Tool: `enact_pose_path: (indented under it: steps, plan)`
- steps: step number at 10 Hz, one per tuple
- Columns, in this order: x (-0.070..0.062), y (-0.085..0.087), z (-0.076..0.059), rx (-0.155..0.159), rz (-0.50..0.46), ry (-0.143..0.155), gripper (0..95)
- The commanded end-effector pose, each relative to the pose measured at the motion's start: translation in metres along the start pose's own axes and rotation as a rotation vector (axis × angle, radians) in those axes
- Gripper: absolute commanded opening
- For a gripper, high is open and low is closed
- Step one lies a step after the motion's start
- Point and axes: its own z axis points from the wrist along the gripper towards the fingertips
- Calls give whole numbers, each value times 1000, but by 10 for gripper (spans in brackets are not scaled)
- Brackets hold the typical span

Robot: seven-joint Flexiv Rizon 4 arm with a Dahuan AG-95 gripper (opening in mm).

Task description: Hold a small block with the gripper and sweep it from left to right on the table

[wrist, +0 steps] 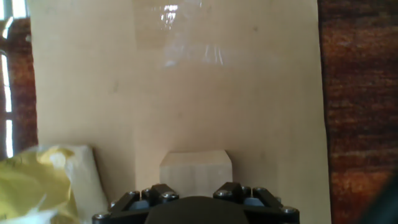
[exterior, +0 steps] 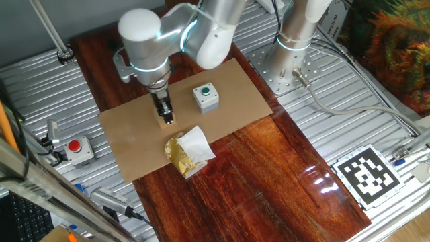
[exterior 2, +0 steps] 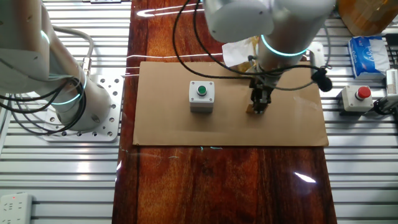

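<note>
The gripper (exterior: 166, 118) points straight down onto the tan cardboard sheet (exterior: 131, 138), with its black fingers shut on the small block (exterior: 169, 122), a light-tan wooden cube that rests on the sheet. In the other fixed view the gripper (exterior 2: 258, 107) stands right of the grey button box, with the block (exterior 2: 251, 111) at its tip. In the hand view the block (wrist: 194, 169) sits between the two fingertips at the bottom edge. The table (exterior: 269, 181) is the glossy red-brown board under the sheet.
A grey box with a green button (exterior: 206, 96) stands on the cardboard near the gripper. A crumpled gold-and-white wrapper (exterior: 189, 153) lies at the sheet's edge. A red button box (exterior: 79, 149) and a white-and-silver post (exterior: 295, 30) stand on the ribbed metal.
</note>
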Motion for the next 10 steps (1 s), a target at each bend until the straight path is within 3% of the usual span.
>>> enact_pose_path:
  steps: [1,2,3,4,5,6,7,8,9,10]
  plan:
    - [1,3,35,-7,1,-5,380]
    - [2,5,36,-9,4,8,380]
    - [9,7,38,17,-7,11,380]
    - [14,6,40,37,-18,5,380]
    - [19,5,41,38,-19,-4,380]
    - [25,4,43,30,-21,-5,380]
    - [31,3,45,-8,0,-5,380]
    - [37,2,46,-23,5,-24,380]
    - [39,2,46,-82,36,-36,380]
    - [41,2,47,-54,22,9,380]
